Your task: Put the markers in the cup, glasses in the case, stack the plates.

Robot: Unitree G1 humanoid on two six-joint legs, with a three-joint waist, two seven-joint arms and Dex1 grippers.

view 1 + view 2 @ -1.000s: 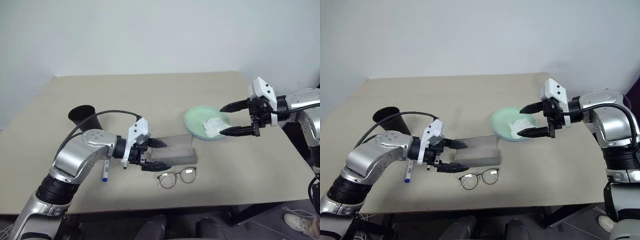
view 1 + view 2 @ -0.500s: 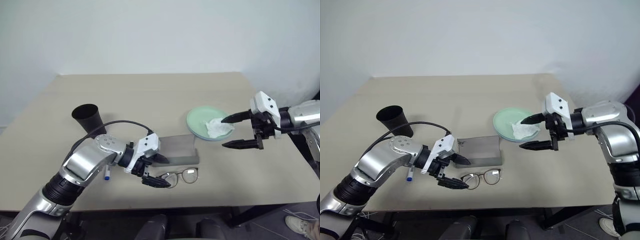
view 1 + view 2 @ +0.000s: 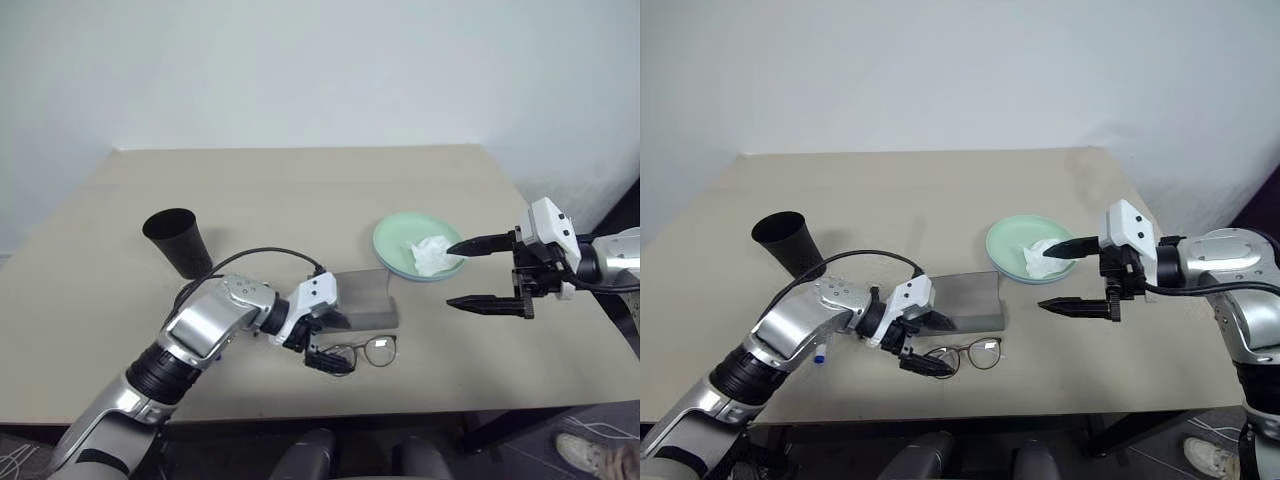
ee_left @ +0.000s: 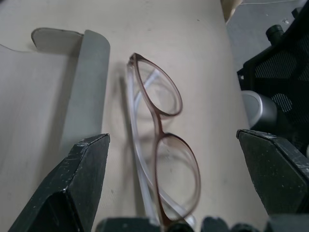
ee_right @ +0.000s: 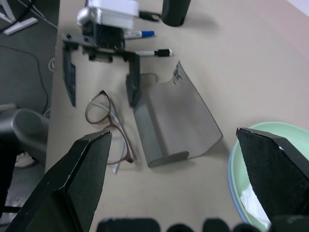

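On the beige table (image 3: 300, 190), at the left, the matte black cup (image 3: 178, 240) stands upright, rim upward, well apart from the other items. Near it, largely hidden behind the left arm in the head views, lie the two markers: the blue-capped marker (image 5: 137, 34) and the black-capped marker (image 5: 153, 52), side by side between the cup and the case, as the right wrist view shows.

The left gripper (image 3: 325, 340) is low over the table near the front edge, its two black fingers spread wide and grasping nothing. One finger (image 4: 72, 186) lies over the front edge of the case, the other (image 4: 275, 169) on the near side of the glasses, so that the left end of the glasses sits between the fingers. Whether either finger touches the frame cannot be told.

The grey case (image 3: 365, 297) rests flat at mid-table. The glasses (image 3: 365, 351) lie just in front of it, lenses flat on the table, outside the case.

To the right, the light green plate (image 3: 395, 240) carries a crumpled white tissue (image 3: 430, 255); a thin blue rim shows at the plate's edge in the right wrist view.

At the far right, the right gripper (image 3: 470, 273) hovers above the table beside the plate, fingers spread wide and empty, the upper fingertip (image 3: 462, 247) near the tissue.
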